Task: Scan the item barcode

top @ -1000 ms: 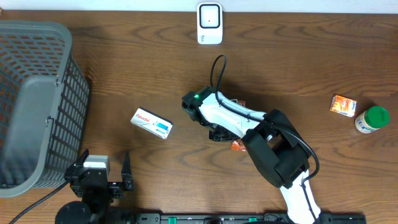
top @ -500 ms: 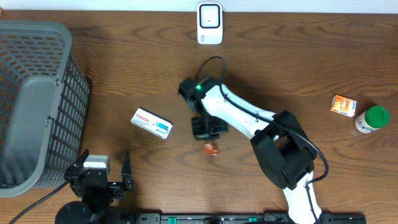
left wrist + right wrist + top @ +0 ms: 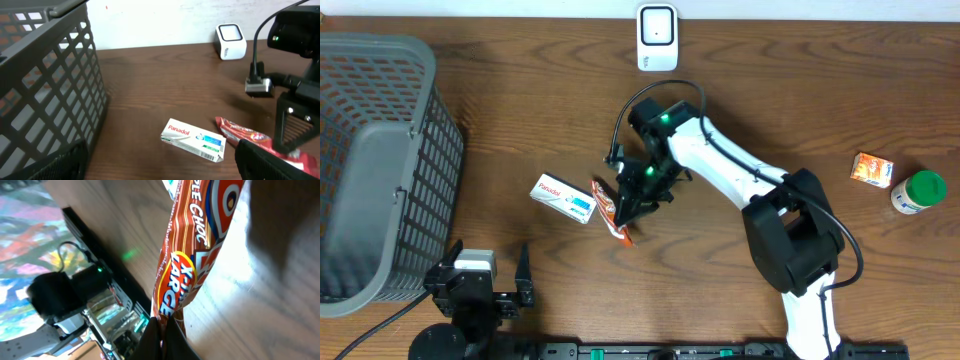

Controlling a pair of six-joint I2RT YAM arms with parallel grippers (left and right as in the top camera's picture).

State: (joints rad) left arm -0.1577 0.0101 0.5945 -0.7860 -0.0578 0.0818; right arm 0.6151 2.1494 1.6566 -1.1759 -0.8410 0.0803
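Scanner [image 3: 657, 38] sits at the table's far edge, well apart from the right gripper [image 3: 623, 216] pinching the chocolate wrapper [image 3: 606, 204] beside the Panadol box [image 3: 565, 198], so I'd carry it up and twist whichever side has the barcode toward the window.

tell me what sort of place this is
Likely a mock shop checkout set up on a wooden table: a white barcode scanner, a grey shopping basket, and packaged goods such as a Panadol box and a chocolate bar.

And the red foil snack wrapper [image 3: 608, 208] is just right of the white cardboard medicine box [image 3: 564, 198], grey mesh basket [image 3: 440, 150] far left, white plastic scanner [image 3: 657, 37] behind, green-capped bottle [image 3: 918, 192] far right.
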